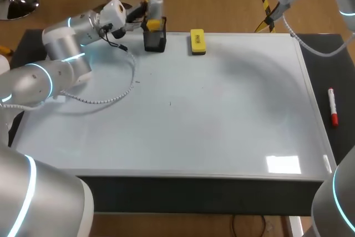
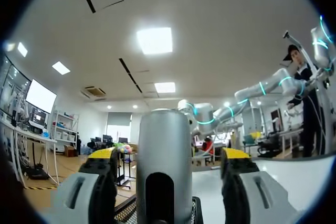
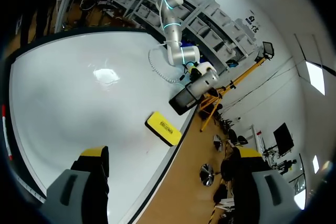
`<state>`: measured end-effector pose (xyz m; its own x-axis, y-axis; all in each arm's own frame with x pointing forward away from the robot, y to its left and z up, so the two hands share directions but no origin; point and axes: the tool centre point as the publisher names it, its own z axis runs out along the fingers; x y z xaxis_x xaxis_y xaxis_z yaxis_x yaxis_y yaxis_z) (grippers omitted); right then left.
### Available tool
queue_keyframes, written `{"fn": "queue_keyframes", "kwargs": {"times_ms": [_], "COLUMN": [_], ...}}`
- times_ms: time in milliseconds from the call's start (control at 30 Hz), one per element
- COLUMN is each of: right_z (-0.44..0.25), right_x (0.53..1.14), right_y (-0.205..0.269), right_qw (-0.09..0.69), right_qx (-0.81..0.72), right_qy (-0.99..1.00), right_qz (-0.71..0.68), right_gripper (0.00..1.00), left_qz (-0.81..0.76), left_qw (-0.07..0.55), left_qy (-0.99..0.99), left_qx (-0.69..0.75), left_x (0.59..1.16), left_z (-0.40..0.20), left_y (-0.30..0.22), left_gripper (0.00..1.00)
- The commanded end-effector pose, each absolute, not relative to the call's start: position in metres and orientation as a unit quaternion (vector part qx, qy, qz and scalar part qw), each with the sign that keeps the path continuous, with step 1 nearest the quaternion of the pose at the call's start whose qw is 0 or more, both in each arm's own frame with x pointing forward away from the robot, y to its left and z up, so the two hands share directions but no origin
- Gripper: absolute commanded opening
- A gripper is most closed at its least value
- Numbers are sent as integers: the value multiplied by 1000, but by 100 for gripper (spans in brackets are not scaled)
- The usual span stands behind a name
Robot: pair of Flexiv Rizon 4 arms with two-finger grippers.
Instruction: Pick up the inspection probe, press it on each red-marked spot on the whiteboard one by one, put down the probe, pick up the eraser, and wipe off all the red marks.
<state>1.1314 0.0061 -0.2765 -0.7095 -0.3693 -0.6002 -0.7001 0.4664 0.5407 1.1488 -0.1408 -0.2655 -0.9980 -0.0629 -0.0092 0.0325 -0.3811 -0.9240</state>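
Plainly, the probe [image 1: 155, 6] stands upright in the black holder [image 1: 155, 41] at the whiteboard's [image 1: 222, 115] far edge, near the eraser [image 1: 197, 41]; it looks a stiff, smooth, light cylinder, apt to slip, so a squeeze square across its upper barrel seems best. The left wrist view shows the left gripper [image 2: 169, 157] open, a finger either side of the probe with gaps, which the head view hides. Only the head view shows the marker [image 1: 331, 106] beside the board; the right gripper [image 3: 170, 154] hangs open.

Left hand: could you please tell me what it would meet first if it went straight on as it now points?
Most likely the probe, which stands in its holder between the tips of the open left hand; depth there is hard to judge.
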Motion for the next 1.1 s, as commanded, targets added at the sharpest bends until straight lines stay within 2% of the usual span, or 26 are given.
{"fn": "queue_keyframes", "kwargs": {"times_ms": [33,1100], "right_z": [-276,-276], "right_x": [1131,1131], "right_y": [6,6], "right_qw": [204,204], "right_qx": [-323,-323], "right_qy": [832,832], "right_qz": [402,402], "right_gripper": [100,100], "left_qz": [-831,-734], "left_qw": [32,80], "left_qy": [556,671], "left_qx": [-15,-68], "left_x": [1144,1124], "left_z": [-266,-235], "left_y": [-140,-112], "left_gripper": [100,100]}}
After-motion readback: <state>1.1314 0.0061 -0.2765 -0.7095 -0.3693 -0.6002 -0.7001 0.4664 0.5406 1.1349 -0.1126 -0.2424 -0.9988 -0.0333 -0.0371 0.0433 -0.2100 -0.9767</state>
